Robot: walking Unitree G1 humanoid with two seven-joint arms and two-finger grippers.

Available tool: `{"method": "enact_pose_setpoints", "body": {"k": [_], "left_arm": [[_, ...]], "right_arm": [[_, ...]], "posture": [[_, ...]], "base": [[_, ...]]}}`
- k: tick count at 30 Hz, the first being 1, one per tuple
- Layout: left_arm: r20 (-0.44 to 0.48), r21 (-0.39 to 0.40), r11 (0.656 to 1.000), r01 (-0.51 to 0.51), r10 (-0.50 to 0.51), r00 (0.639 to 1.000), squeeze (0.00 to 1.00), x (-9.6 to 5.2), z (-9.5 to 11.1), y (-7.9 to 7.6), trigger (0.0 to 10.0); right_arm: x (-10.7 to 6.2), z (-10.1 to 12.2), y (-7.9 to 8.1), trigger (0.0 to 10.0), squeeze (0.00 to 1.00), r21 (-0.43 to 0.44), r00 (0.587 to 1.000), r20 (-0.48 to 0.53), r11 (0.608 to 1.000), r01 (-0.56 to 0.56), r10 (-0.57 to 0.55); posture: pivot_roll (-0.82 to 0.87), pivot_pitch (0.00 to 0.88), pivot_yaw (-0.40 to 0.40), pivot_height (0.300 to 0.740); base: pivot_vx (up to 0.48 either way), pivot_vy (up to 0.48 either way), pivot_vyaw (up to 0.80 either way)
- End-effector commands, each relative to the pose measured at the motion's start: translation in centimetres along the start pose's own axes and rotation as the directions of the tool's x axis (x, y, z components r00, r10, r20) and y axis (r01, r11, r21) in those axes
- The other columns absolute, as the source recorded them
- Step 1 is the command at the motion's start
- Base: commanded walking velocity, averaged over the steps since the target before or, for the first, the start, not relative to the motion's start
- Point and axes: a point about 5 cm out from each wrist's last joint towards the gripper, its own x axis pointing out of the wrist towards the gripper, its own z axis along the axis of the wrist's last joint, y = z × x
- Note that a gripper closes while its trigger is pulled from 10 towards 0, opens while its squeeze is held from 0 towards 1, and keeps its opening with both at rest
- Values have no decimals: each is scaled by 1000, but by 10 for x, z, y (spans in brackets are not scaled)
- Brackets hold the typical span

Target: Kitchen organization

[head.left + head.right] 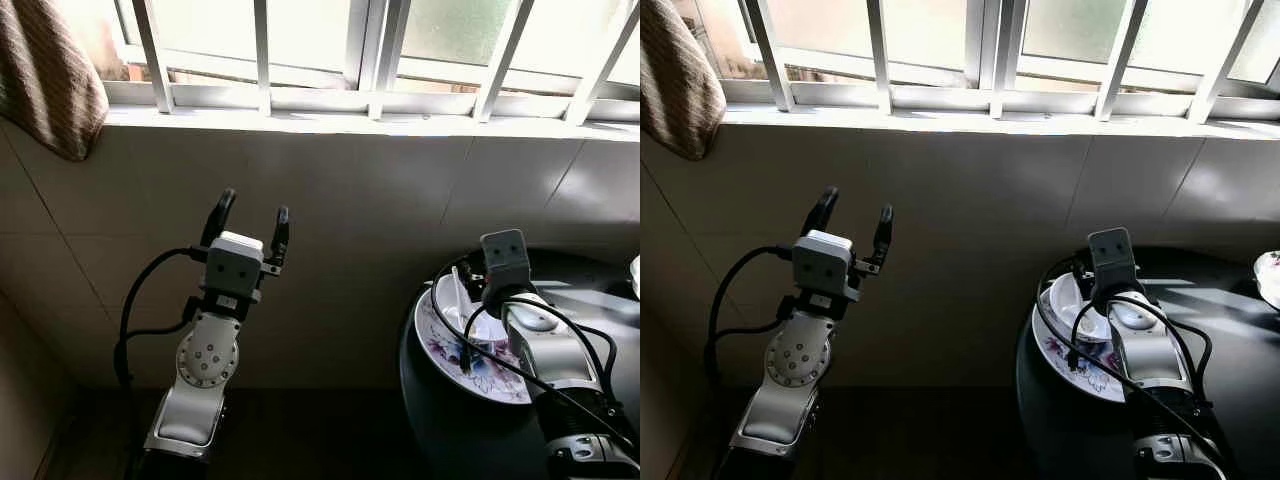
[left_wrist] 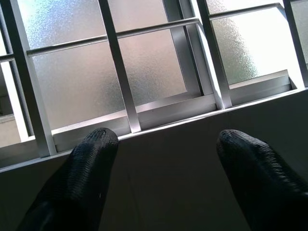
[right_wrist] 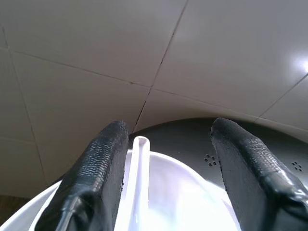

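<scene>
Left wrist view showed the left gripper [image 2: 166, 178] with its two black fingers [image 2: 82, 183] spread wide apart and holding nothing. They looked rough and bumpy, like rubber with tiny dots. Past them was a window [image 2: 144, 62] with frosted, cloudy glass and shiny white metal bars going up and across.

From the head, the left gripper [image 1: 250, 225] was held up in the air in front of the tiled wall [image 1: 380, 220], just below the window sill [image 1: 350, 122]. It touched nothing. The arm under it was silver, with a round joint and a black cable looping out to the side.

The right gripper [image 3: 168, 144] was also open wide. Its fingers [image 3: 96, 178] stood on either side of a white spoon [image 3: 137, 178]. One finger was just beside the spoon handle, but I could not tell if it touched. The other finger was well apart from the handle. The spoon was long, smooth and thin, and it lay in a white bowl [image 3: 187, 202] that looked smooth and shiny.

The bowl [image 1: 452, 305] sat on a round plate [image 1: 490, 385] with purple flowers painted on it. The plate was on a dark, round counter [image 1: 590, 290] near the wall, on the robot's right side. The wall had big, flat, pale tiles with thin lines between them.

A brown striped cloth [image 1: 45, 85] hung down at the top on the left.
</scene>
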Motion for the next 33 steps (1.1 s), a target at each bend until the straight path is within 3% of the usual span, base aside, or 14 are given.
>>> {"method": "enact_pose_setpoints", "body": {"k": [1,7,11,13,16,20,27,31,33], "left_arm": [[1,-2,1000,13,-13,1000,0,3,1,-1,10000],[-2,5,1000,6,-6,1000,0,3,0,2,10000],[-6,9,1000,4,-4,1000,0,2,0,3,10000],[-6,9,1000,5,-5,1000,0,3,0,3,10000],[-6,11,1000,5,-5,1000,0,3,0,4,10000],[-8,16,1000,5,-5,1000,0,4,-1,5,10000],[-10,18,1000,5,-5,1000,0,3,-1,5,10000],[-15,18,1000,5,-5,1000,0,3,-2,5,10000],[-20,15,1000,7,-7,1000,0,3,-3,4,10000]], "right_arm": [[2,-4,-8,10000,0,5,999,-49,1000,-10,10],[5,-13,-10,10000,0,47,992,-120,998,-45,50],[7,-23,-9,10000,0,131,978,-170,986,-100,122],[8,-28,-6,10000,0,92,963,-197,982,-167,182],[8,-33,-9,10000,0,83,961,-229,986,-142,158],[9,-41,-14,10000,0,180,954,-264,979,-95,141],[6,-55,-21,10000,0,145,931,-343,987,-74,121],[4,-61,-22,10000,0,183,920,-367,980,-72,136],[4,-64,-16,10000,0,249,910,-368,963,-102,191]], "posture": [[8,0,-47,740],[16,0,-51,740],[18,0,-50,740],[20,0,-49,740],[21,0,-49,740],[25,0,-50,740],[25,0,-52,740],[22,0,-51,740],[20,0,-52,740]], "base": [[0,0,0],[0,0,0],[0,0,0],[0,0,0],[0,0,0],[0,0,0],[0,0,0],[0,0,0],[0,0,0]]}}
